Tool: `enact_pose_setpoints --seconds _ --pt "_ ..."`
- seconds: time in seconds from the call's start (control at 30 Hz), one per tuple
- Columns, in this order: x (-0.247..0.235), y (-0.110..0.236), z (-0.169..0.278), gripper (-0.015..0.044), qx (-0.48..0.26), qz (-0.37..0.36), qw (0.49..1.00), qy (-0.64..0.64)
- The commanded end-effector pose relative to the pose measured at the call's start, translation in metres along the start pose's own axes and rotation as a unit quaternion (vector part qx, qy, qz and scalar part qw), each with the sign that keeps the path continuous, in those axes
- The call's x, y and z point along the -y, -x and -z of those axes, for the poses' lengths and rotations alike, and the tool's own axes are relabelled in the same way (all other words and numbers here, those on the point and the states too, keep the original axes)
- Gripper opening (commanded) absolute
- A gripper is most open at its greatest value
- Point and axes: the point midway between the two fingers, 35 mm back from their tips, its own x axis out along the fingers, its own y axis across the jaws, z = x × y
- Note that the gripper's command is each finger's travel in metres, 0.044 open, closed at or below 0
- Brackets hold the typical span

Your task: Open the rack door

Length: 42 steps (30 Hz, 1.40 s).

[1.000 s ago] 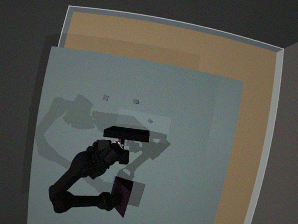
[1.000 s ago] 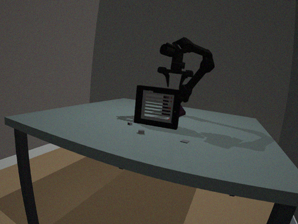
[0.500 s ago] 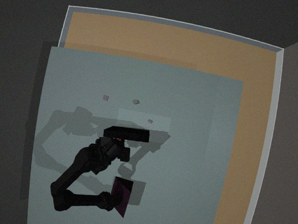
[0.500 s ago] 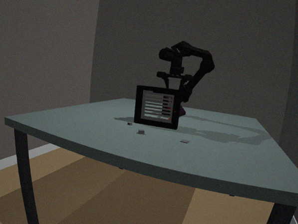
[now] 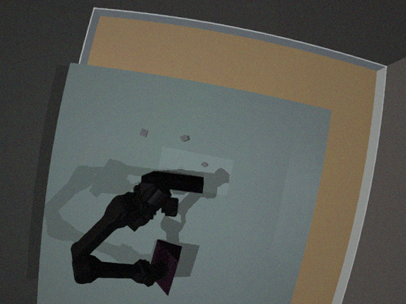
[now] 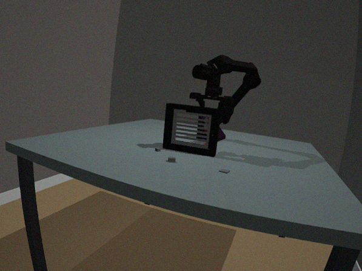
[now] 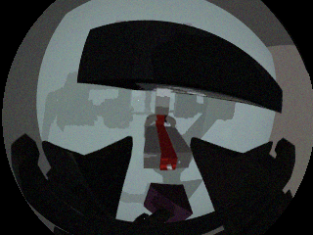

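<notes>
The black rack frame stands upright. Its slatted grey door looks closed and shows through the frame in the exterior view. The red handle is on the arm's side of the door; red bits in a vertical line behind the slats suggest that it stands upright. My gripper is open, pointing down from above, behind the frame. In the wrist view the handle lies between the two separated fingers, touching neither as far as I can see. The fingertips are hidden in the top and exterior views.
Three small grey pieces lie on the table beyond the frame: a flat one, a block and a smaller one. The arm's purple base stands on the handle side.
</notes>
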Motion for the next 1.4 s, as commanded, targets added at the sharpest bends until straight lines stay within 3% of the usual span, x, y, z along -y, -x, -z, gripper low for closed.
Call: enact_pose_setpoints --seconds 0.0,0.23,0.47,0.9,1.07,1.37 --pt "0.0011 -0.0072 0.0007 0.0285 -0.007 0.001 1.000 -0.005" --pt "0.0008 -0.0161 0.0012 0.0285 -0.016 0.001 1.000 -0.008" --pt "0.0008 -0.0161 0.0012 0.0101 -0.016 0.001 1.000 -0.008" --pt "0.0008 -0.0161 0.0012 0.0014 -0.016 0.001 1.000 -0.008" --pt "0.0008 -0.0161 0.0012 0.0013 -0.016 0.001 1.000 0.008" --pt "0.0008 -0.0161 0.0012 0.0013 -0.015 -0.003 0.975 0.224"
